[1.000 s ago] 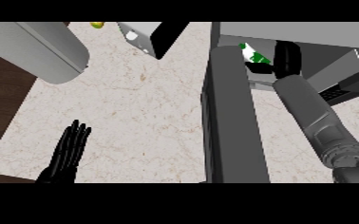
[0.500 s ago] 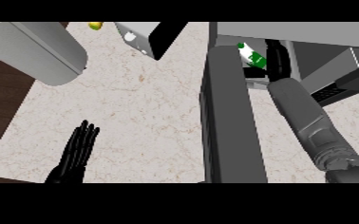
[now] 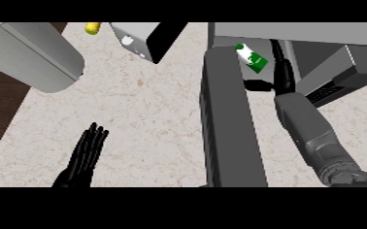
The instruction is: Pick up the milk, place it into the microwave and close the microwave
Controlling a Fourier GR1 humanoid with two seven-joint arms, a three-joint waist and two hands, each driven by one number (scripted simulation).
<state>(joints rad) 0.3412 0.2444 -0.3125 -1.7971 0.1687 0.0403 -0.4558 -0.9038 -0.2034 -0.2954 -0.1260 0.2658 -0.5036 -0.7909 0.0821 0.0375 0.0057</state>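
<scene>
Head view: milk lies inside the microwave, far right. Right hand just beside it, fingers' state indiscernible. Left hand rests open, near left. Placing apparently done; next, withdraw and swing the door shut.

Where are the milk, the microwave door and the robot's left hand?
milk (image 3: 252,58), head view, on its green-and-white side.
microwave door (image 3: 228,126), head view, on its dark open panel.
left hand (image 3: 82,160), head view, on the straight fingers.

Open microwave door apparently between both hands' sides.
</scene>
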